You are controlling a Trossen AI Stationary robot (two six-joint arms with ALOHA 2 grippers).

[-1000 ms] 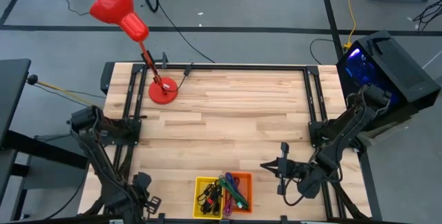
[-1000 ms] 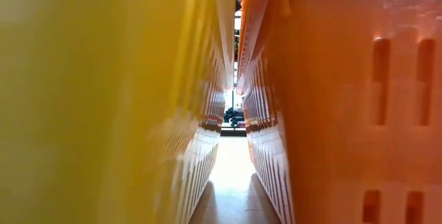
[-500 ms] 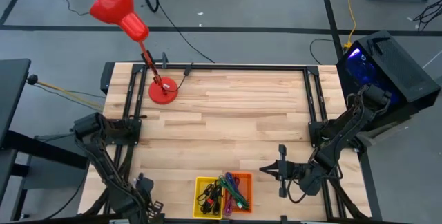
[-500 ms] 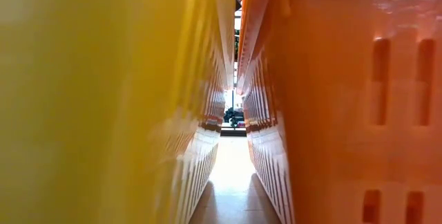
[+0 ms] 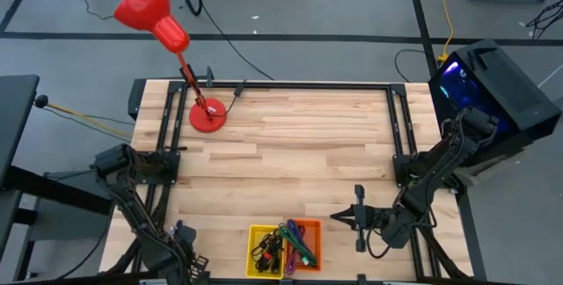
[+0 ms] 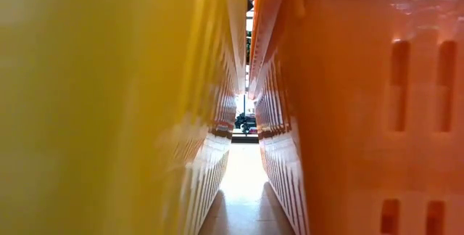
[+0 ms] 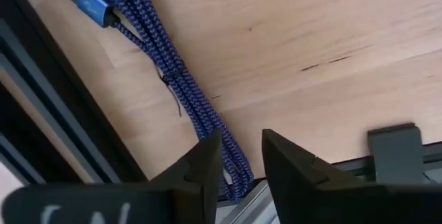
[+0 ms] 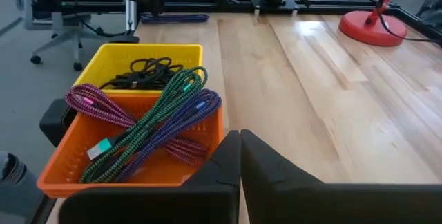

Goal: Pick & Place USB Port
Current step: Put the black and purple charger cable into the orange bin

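Blue braided cable (image 7: pixel 181 86) lies on wood under left hand (image 7: pixel 240 156), fingers narrowly apart; right hand (image 8: pixel 240 144) shut, empty.

Light butcher-block wooden table (image 5: pixel 290 149), black metal rails along its edges. At the far left corner stands a red desk lamp with a round base (image 5: pixel 208 115). On the near edge, a yellow plastic basket (image 5: pixel 260 235) and an orange plastic basket (image 5: pixel 310 229) sit touching, side by side. Over at the near left edge, a blue braided USB cable (image 7: pixel 166 79) lies flat on the wood.
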